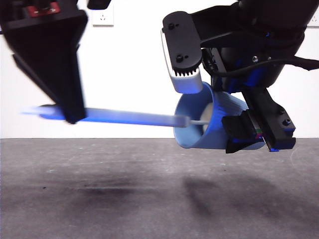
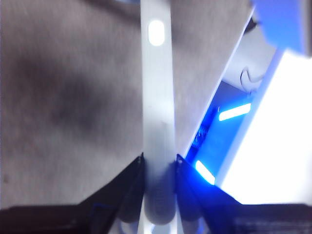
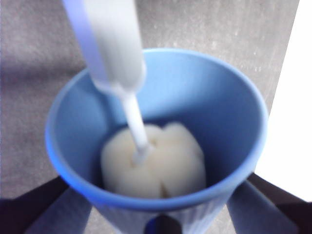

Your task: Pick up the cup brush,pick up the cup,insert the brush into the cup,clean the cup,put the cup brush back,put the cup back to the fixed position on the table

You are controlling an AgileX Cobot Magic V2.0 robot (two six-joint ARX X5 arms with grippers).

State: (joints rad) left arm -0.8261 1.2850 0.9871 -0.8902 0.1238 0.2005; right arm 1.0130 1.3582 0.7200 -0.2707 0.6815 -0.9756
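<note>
In the front view the cup (image 1: 212, 122) hangs in the air above the table (image 1: 149, 199), tipped on its side with its open mouth facing the cup brush (image 1: 134, 117). The right gripper (image 1: 224, 109) is clamped around the cup's ribbed wall, one jaw on its near side and the other behind it near the base. The brush lies almost level, its thin stem passing through the cup's mouth, and the left gripper (image 1: 70, 117) pinches the handle at the end far from the cup. In the left wrist view the two black jaws of the left gripper (image 2: 158, 168) are closed tight on the pale grey handle of the cup brush (image 2: 157, 97), which runs straight away over the table (image 2: 63, 97) toward a blue edge of the cup (image 2: 282, 24). In the right wrist view the cup (image 3: 224, 112) sits between the jaws of the right gripper (image 3: 158, 214), which press on its outer wall on both sides; the cup brush (image 3: 156, 163) has its cream sponge head deep inside, against the bottom, with the handle rising out past the rim.
</note>
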